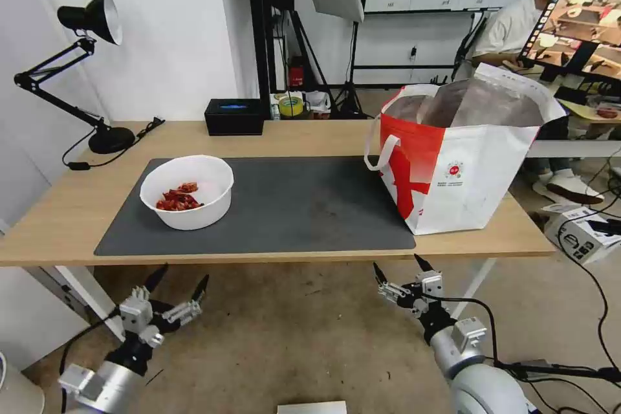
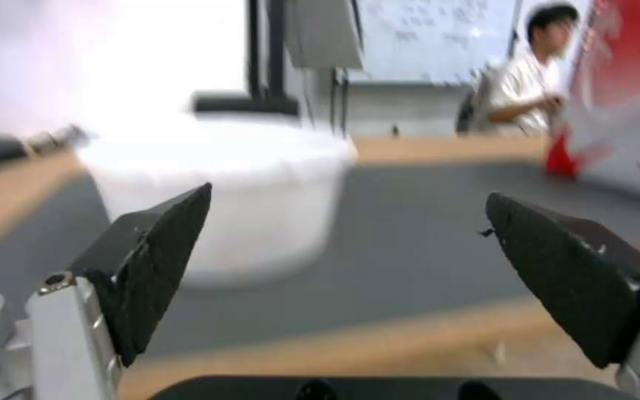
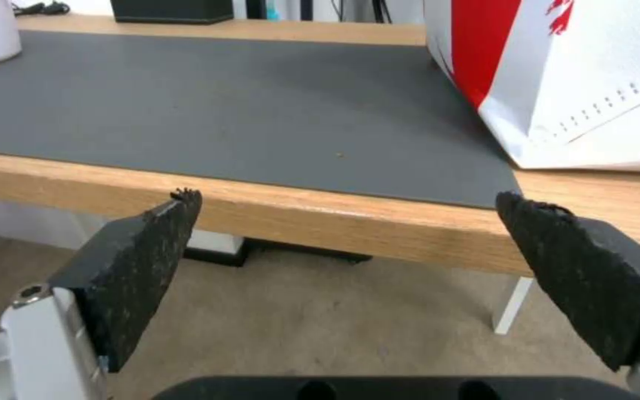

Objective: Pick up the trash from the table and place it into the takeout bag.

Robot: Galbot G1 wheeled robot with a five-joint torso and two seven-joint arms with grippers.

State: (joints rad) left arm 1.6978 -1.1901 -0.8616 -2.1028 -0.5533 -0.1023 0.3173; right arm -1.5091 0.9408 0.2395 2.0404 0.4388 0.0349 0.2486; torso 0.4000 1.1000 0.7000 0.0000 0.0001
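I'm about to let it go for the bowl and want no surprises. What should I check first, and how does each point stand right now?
1. Left gripper jaws open: ok.
2. Right gripper jaws open, holding nothing: ok.
3. White bowl upright on the dark grey mat: ok.
4. Takeout bag standing, mouth open: ok.
5. Mat between bowl and bag free of obstacles: ok.
6. Both grippers raised to table height: ok.
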